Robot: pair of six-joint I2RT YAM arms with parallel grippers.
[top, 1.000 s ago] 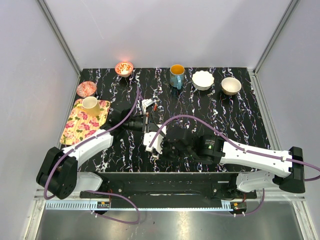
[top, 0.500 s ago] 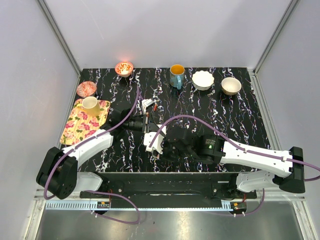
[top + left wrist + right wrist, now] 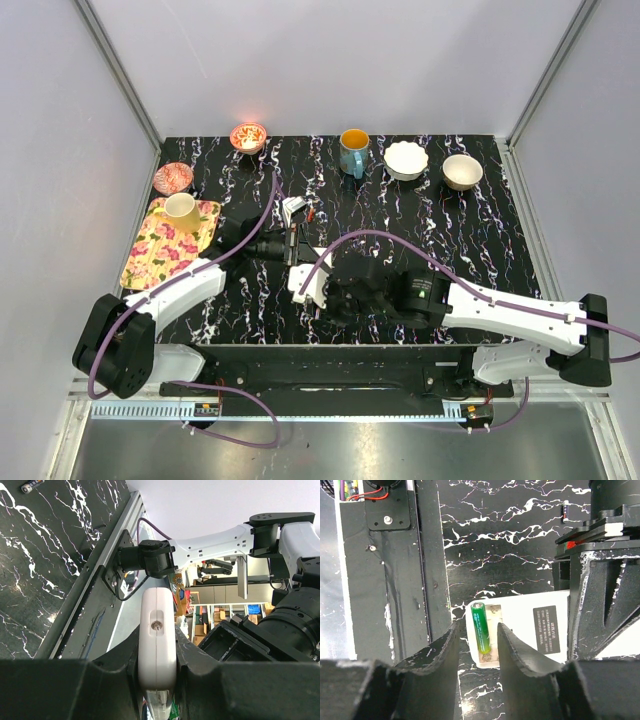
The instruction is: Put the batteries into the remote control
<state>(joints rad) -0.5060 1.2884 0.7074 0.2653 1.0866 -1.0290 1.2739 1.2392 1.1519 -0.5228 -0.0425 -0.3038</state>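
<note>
The white remote control is held back-up above the table, its battery bay open. A green battery lies in the bay. My right gripper is open, one finger on each side of that battery without touching it. My left gripper is shut on the remote, seen edge-on. In the top view the left gripper holds the remote and the right gripper is right beside it. A loose battery lies on the table; a reddish one lies farther back.
A small white wrist camera sits behind the left gripper. A floral tray with a yellow cup sits at the left. Bowls, a dish and a blue mug line the back.
My right gripper has opened. The left gripper and remote have stayed almost still.
</note>
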